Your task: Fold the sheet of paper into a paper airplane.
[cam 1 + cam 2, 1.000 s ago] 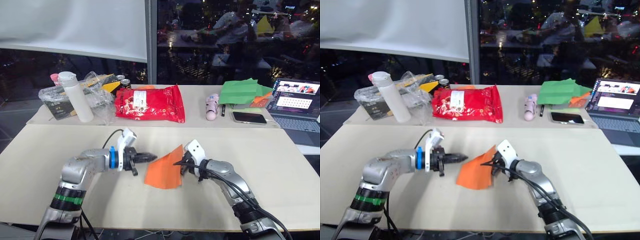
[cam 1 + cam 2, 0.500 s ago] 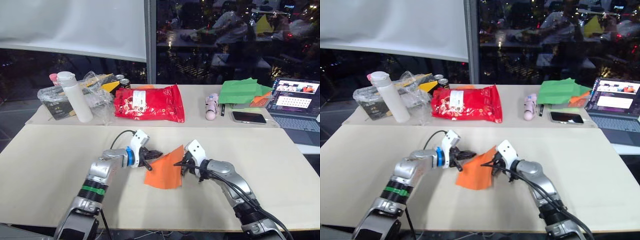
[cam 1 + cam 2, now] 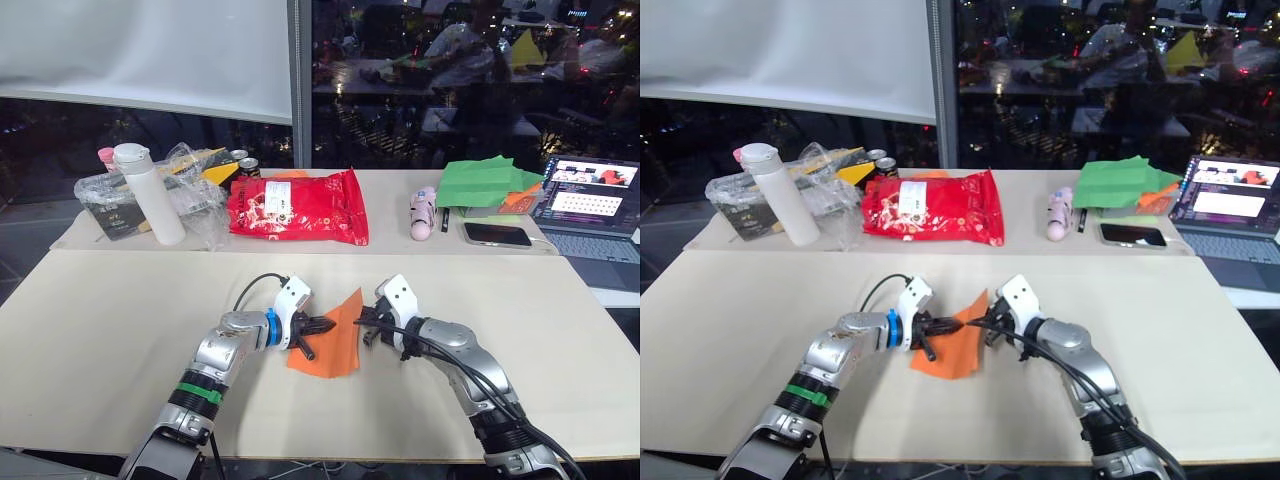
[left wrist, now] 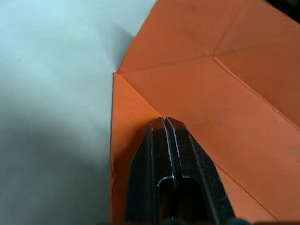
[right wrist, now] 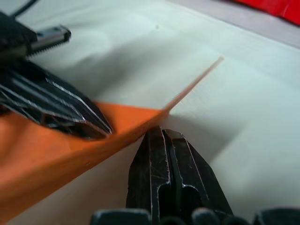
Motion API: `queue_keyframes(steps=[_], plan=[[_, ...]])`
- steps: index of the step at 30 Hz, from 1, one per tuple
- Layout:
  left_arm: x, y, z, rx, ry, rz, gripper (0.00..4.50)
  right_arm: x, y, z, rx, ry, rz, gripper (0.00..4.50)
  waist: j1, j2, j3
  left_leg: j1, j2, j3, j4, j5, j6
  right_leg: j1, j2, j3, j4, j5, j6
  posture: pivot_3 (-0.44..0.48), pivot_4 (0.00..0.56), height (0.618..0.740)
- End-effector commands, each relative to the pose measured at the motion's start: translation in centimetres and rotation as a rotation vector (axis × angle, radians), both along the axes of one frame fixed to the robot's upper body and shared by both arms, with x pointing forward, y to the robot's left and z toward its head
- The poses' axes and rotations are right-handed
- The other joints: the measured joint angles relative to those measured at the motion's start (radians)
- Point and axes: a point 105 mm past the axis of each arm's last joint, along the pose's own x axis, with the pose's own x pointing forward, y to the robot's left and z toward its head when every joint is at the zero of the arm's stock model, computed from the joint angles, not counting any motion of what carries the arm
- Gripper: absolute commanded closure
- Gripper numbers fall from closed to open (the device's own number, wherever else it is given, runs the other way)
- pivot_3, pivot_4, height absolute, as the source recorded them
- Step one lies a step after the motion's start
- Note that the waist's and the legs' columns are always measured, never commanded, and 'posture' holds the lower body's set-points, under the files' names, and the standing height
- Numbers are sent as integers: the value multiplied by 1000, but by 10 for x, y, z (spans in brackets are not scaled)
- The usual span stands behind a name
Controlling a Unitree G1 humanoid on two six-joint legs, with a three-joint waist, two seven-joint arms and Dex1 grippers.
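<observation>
Both grippers meet at the sheet of paper (image 3: 330,347) mid-table — left gripper (image 3: 322,326), fingers pressed together, pushes onto its creased face, while right gripper (image 3: 362,322) touches its raised edge.

The sheet of paper (image 3: 332,342) is thin, matt orange paper, smooth apart from sharp creases, and it lies on a pale, matt, smooth tabletop (image 3: 110,320). The fingers (image 4: 171,183) of the left tool (image 3: 322,325) and those of the right tool (image 3: 362,324) are black hard plastic with a dull sheen and ribbed edges. Farther back, the red snack bag (image 3: 298,207) is glossy crinkled foil, the white bottle (image 3: 148,193) is smooth matt plastic, and the green paper stack (image 3: 487,183) is matt.
</observation>
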Motion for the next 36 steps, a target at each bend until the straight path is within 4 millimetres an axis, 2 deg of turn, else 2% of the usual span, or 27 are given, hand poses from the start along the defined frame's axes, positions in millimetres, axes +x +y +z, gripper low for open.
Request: queue_keyframes(steps=[1, 6, 13, 20, 28, 36], plan=[[-2, 2, -4, 18, 3, -2, 4490, 6, 0, 20, 37, -70, -16, 4500, 0, 0, 0, 0, 0, 0, 0, 0, 0, 0, 0, 0, 0, 0, 0, 0, 150, 715], [-8, -5, 4, -24, 0, -55, 4490, 14, -21, 12, -34, -47, -85, 4500, 0, 0, 0, 0, 0, 0, 0, 0, 0, 0, 0, 0, 0, 0, 0, 0, 150, 715], [-8, -12, -4, -7, 3, -54, 4490, 10, -18, 9, -27, -30, -27, 4500, 1, 0, 0, 0, 0, 0, 0, 0, 0, 0, 0, 0, 0, 0, 0, 0, 150, 715], [-7, -20, -6, -7, 6, -61, 4490, 19, -24, 16, -43, -73, -46, 4500, 2, 0, 0, 0, 0, 0, 0, 0, 0, 0, 0, 0, 0, 0, 0, 0, 150, 715], [-8, -27, -11, -5, 17, -75, 4490, 5, -8, 24, -13, -83, 46, 4500, 2, 0, 0, 0, 0, 0, 0, 0, 0, 1, 0, 0, 0, 0, 0, 0, 150, 715], [-7, -23, -14, 13, 19, -71, 4490, -10, 4, 6, -8, -18, 73, 4500, 3, 0, 0, 0, 0, 0, 0, 0, 0, 1, 0, 0, -1, 0, 0, 0, 150, 715]])
